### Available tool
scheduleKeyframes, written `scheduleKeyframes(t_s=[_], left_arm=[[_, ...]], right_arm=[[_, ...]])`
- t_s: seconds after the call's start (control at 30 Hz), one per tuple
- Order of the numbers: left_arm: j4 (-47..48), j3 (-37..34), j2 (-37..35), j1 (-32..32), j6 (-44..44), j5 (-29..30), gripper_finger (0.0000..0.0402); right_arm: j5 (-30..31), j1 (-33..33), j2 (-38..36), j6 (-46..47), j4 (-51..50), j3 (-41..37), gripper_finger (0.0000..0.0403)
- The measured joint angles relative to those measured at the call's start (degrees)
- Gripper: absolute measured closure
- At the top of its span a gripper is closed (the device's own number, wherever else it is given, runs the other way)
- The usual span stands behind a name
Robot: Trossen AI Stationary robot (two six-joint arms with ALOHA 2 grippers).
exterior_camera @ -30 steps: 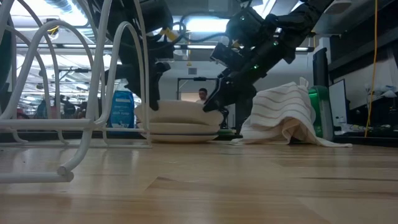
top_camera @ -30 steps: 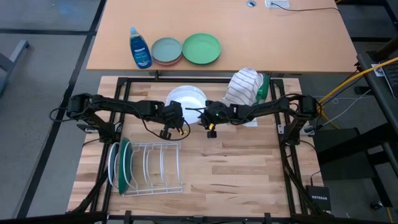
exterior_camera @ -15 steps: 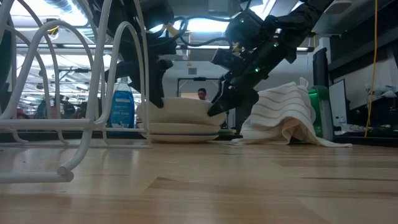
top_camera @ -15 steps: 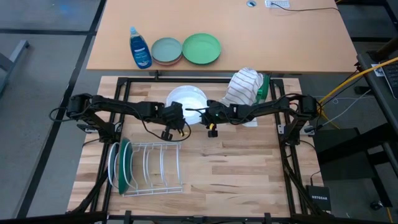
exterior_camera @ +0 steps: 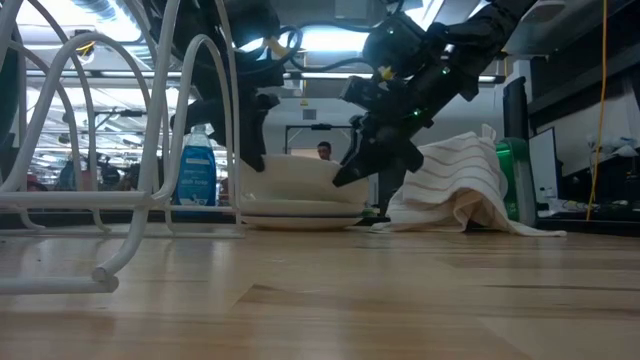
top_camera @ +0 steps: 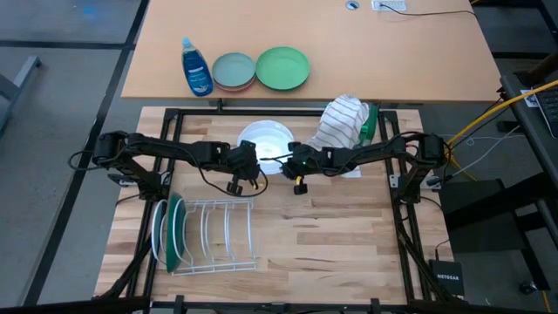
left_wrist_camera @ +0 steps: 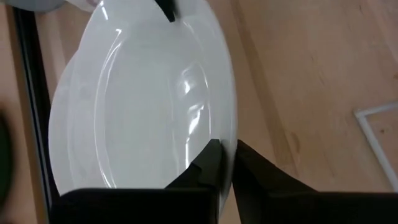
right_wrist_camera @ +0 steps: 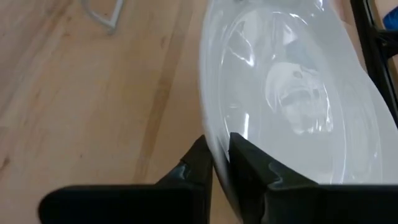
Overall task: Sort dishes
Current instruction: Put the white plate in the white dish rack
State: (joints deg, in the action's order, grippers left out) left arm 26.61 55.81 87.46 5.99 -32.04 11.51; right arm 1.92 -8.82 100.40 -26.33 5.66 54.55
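A stack of white plates [top_camera: 264,139] lies at the far middle of the table. Both grippers are at the top plate [exterior_camera: 292,178]. My left gripper [top_camera: 245,162] is shut on its near-left rim and my right gripper [top_camera: 291,162] is shut on its near-right rim. In the white wire rack [top_camera: 214,235] at the near left, a dark green plate [top_camera: 176,229] stands on edge in the wires. My left gripper pinches the top plate's rim [left_wrist_camera: 231,127] between its two fingers, one above and one under it. The fingers slant down from the table's left. My right gripper pinches the opposite rim [right_wrist_camera: 208,127] the same way, slanting down from the right. The plate sits raised a little over the stack [exterior_camera: 300,212].
A striped cloth [top_camera: 342,122] lies heaped just right of the stack, with a green thing [top_camera: 370,124] behind it. On the far table stand a blue soap bottle [top_camera: 196,68], a grey-blue plate over a pink one [top_camera: 234,71] and a light green plate [top_camera: 282,68].
My right gripper has shut on the top plate's right rim. The plate's left side, held by my left gripper, has come up a little off the stack.
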Motion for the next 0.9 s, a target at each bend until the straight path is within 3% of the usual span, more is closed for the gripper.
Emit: scheduleKeyframes(t_s=[0.4,0.73,0.9], left_arm=[[-0.7,0.0,0.1,0.0,-4.4,-0.7,0.0349],[-0.5,0.0,0.0,0.3,-4.2,-1.2,0.0277],[-0.4,0.0,0.1,0.3,-4.4,-0.8,0.0289]], right_arm=[[-1.2,0.3,0.1,0.4,2.2,0.1,0.0361],[-2.1,4.0,0.1,0.9,1.5,4.9,0.0371],[-2.2,4.4,0.1,1.0,-0.3,6.8,0.0381]])
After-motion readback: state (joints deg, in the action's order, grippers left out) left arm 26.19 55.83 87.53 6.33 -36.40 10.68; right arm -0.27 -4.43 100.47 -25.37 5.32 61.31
